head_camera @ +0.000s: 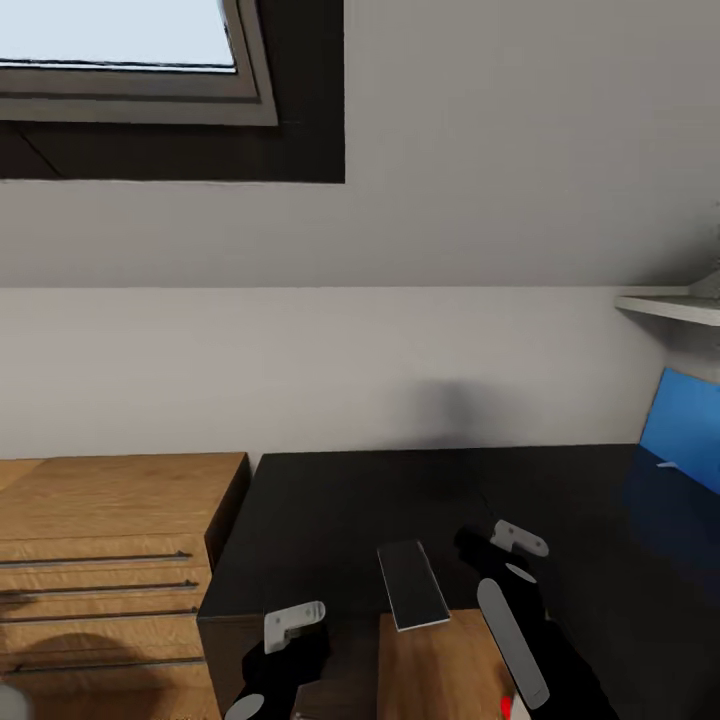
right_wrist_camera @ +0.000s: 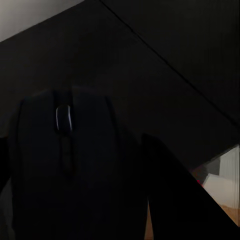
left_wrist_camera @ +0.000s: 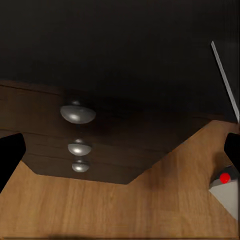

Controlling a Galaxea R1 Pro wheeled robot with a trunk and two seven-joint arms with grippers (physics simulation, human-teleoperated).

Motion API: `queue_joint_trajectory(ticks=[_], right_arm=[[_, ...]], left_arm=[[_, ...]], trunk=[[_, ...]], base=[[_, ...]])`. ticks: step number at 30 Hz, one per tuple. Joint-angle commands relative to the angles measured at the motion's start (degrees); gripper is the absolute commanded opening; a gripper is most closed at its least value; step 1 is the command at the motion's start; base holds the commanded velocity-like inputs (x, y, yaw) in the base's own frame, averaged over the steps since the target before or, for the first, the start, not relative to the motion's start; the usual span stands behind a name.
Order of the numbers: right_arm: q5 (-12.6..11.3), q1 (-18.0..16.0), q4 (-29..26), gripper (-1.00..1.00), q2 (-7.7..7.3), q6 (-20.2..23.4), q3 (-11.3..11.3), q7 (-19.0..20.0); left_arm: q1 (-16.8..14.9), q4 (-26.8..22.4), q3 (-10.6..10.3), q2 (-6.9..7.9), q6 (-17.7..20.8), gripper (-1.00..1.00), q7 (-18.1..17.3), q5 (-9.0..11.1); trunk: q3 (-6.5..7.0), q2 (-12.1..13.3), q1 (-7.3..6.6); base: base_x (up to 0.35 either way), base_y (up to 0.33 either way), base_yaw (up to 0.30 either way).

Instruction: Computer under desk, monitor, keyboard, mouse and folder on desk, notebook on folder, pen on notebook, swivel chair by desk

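Note:
The matt black desk [head_camera: 400, 490] spans the middle of the head view. Over its near part my right gripper [head_camera: 478, 548] is shut on the black mouse [right_wrist_camera: 64, 150], whose scroll wheel shows close up in the right wrist view. My left gripper [left_wrist_camera: 120, 155] hangs open and empty at the desk's front edge, facing the black drawer unit [left_wrist_camera: 75, 114] with its round silver knobs. The grey computer [left_wrist_camera: 227, 192] with a red light stands on the wooden floor by the desk's white leg [head_camera: 412, 585]. The monitor's blue screen [head_camera: 690, 430] shows tilted at the far right.
A light wooden chest of drawers [head_camera: 100, 540] butts against the desk's left end. A dark-framed skylight [head_camera: 120, 60] sits in the sloped wall above. A white shelf [head_camera: 670, 305] juts out at the upper right. Wooden floor [head_camera: 440, 665] fills the desk's near notch.

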Motion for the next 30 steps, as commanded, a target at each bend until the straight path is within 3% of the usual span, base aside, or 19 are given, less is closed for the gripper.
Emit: queue_joint_trajectory(ticks=[1, 7, 20, 28, 30], right_arm=[[-0.6, -0.1, -0.1, -1.00, -0.01, 0.0, 0.1, -0.5], [-0.6, -0.1, -0.2, -1.00, -0.16, -0.1, -0.2, -0.5], [-0.5, -0.1, -0.1, -1.00, -0.40, -0.1, -0.3, -0.4], [0.3, -0.1, -0.1, -1.00, -1.94, 0.0, -0.3, -0.2], [0.7, -0.1, -0.1, -1.00, -3.20, 0.0, -0.3, -0.1]], left_arm=[[-0.1, -0.1, -0.1, 0.02, 0.2, 1.00, 0.4, 0.3], [-0.1, 0.0, -0.1, 0.08, 0.1, 1.00, 0.4, 0.2], [-0.1, 0.0, 0.0, 0.08, 0.1, 1.00, 0.5, 0.3], [-0.1, 0.0, 0.0, 0.08, 0.1, 1.00, 0.6, 0.3], [-0.1, -0.1, 0.1, 0.08, 0.1, 1.00, 0.6, 0.3]], trunk=[[-0.08, -0.1, 0.00], [-0.08, -0.1, 0.00], [-0.08, -0.1, 0.00], [-0.08, -0.1, 0.00], [-0.08, -0.1, 0.00]], base=[[-0.083, -0.159, -0.003], [0.080, -0.198, -0.045], [0.013, -0.020, -0.249], [0.000, 0.000, -0.269], [0.000, 0.000, -0.272]])
